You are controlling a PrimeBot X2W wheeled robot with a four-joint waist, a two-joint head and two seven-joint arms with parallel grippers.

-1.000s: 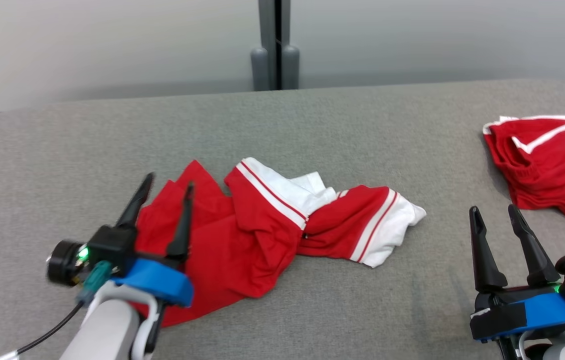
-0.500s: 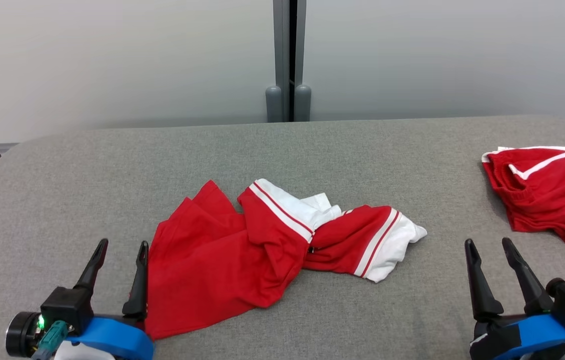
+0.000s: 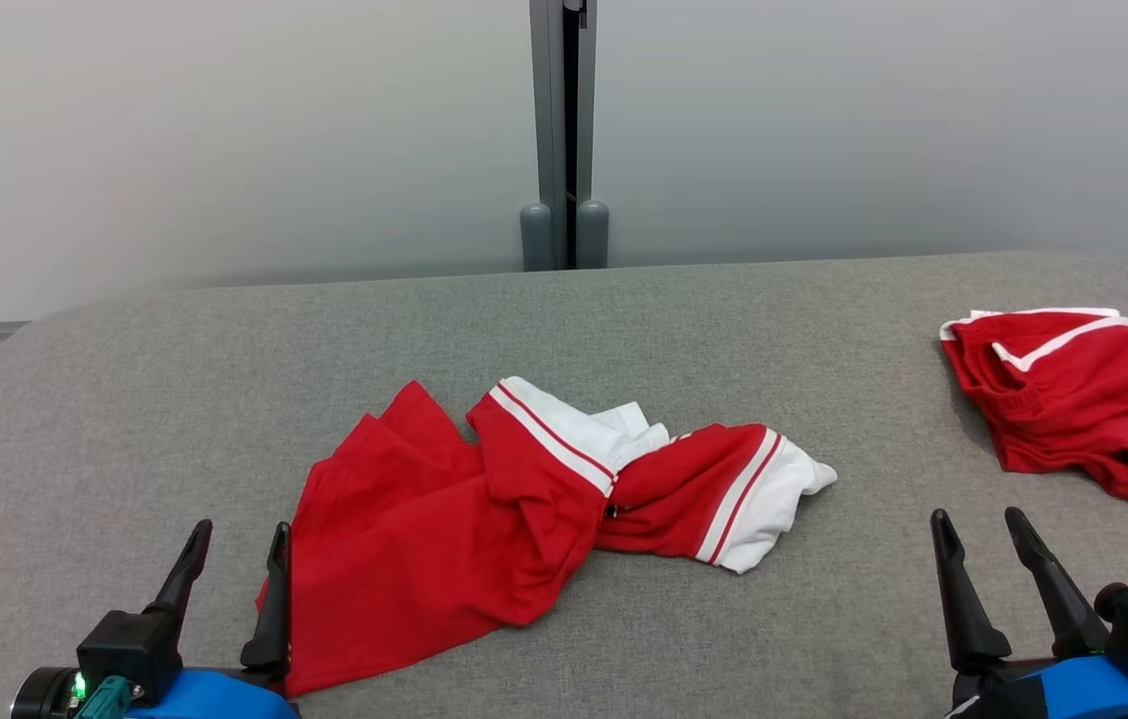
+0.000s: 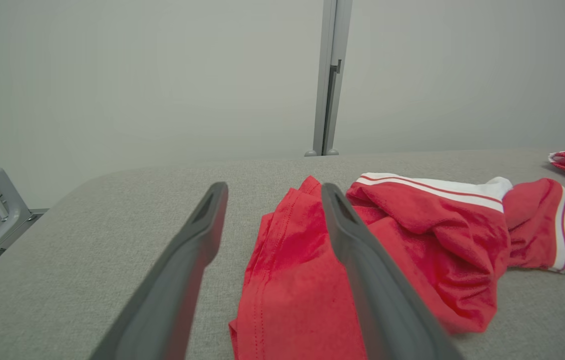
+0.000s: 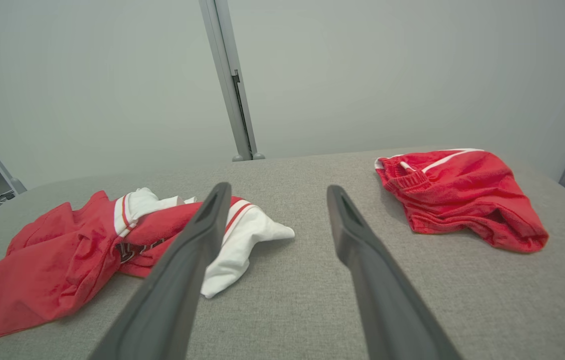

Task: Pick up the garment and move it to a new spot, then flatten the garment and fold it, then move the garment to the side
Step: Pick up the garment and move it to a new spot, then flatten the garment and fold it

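A grey cloth-covered table (image 3: 724,330) carries a crumpled red-and-white shirt (image 3: 424,539) just beside the left fingers (image 3: 184,564), and folded red shorts (image 3: 1063,409) beyond the right fingers (image 3: 958,589).

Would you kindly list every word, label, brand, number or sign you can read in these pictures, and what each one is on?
None can be read.
Dark print on the crumpled red and white garment: creased into a fold, unreadable.
Red shorts: no lettering visible.

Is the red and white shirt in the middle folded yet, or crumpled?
Crumpled. The red and white shirt lies bunched and twisted on the grey table, with no neat fold.
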